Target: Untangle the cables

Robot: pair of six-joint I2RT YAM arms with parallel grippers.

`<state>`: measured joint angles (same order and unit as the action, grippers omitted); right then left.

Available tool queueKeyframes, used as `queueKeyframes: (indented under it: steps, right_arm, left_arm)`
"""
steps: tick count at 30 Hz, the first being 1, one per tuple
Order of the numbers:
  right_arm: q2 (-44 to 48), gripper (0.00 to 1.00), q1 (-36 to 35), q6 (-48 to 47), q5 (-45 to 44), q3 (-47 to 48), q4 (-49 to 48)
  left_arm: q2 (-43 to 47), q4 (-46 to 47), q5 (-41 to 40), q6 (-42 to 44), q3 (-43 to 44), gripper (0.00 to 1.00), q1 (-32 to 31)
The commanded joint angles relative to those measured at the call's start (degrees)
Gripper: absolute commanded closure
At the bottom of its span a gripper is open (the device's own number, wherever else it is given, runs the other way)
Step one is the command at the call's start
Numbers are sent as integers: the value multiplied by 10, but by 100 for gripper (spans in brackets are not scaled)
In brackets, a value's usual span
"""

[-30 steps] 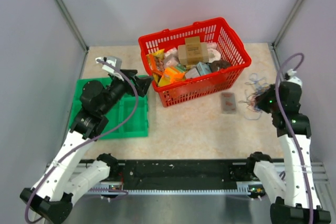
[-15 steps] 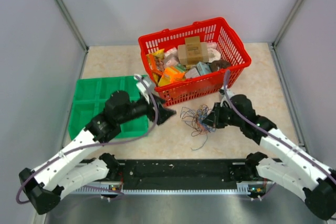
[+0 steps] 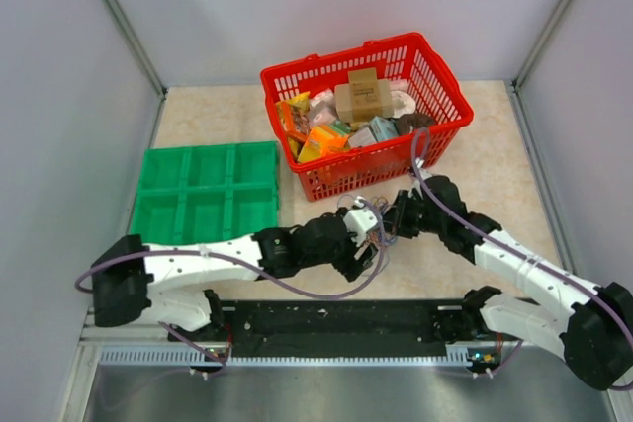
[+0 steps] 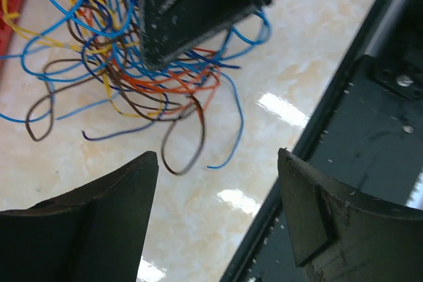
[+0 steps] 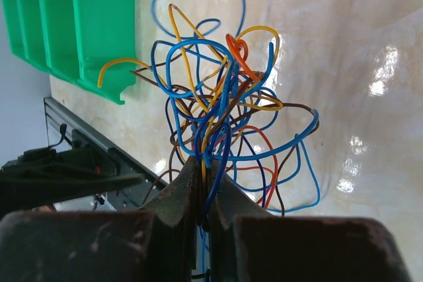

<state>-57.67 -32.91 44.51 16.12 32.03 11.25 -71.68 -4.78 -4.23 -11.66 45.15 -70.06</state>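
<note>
The cables (image 3: 380, 242) are a small tangle of blue, orange, yellow and brown wires held above the table in front of the red basket. My right gripper (image 3: 395, 217) is shut on several strands; in the right wrist view its tip (image 5: 205, 167) pinches blue and yellow wires, and the tangle (image 5: 225, 104) fans out beyond it. My left gripper (image 3: 369, 234) is open and empty just left of the tangle. In the left wrist view it (image 4: 217, 153) hovers over bare table, with the cables (image 4: 139, 70) ahead and the right gripper's shut fingers (image 4: 192, 11) on them.
A red basket (image 3: 356, 173) full of packaged goods stands right behind the tangle. A green compartment tray (image 3: 208, 195) lies at the left, also in the right wrist view (image 5: 79, 24). The black rail (image 3: 336, 318) runs along the near table edge, close to the left gripper (image 4: 377, 130).
The left arm has swung from the green tray toward the centre and now reaches up to the tangle. The right gripper, holding the tangle, brought it from the far right to the centre.
</note>
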Motion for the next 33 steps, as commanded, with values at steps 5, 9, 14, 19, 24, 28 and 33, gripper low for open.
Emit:
queueKeyframes:
  steps: [5,9,14,19,24,28,33]
  right_arm:
    - [43,99,-4,22,1,-15,-8]
    - [55,98,-4,21,1,-18,-3]
    - [61,98,-4,19,8,-13,0]
    - [67,98,-4,15,7,-10,7]
    - [73,98,-4,20,21,-8,8]
    - [84,91,-4,9,0,-8,18]
    - [60,41,-4,-48,-114,1,95]
  left_arm:
    - [-76,26,-70,45,82,29,-1]
    - [-65,36,-90,34,60,36,-1]
    - [-63,28,-103,24,53,33,-2]
    - [-43,43,-133,24,39,41,-3]
    - [-60,34,-133,26,49,81,-3]
    - [-58,17,-126,18,60,100,-3]
    - [2,70,-98,9,28,100,-3]
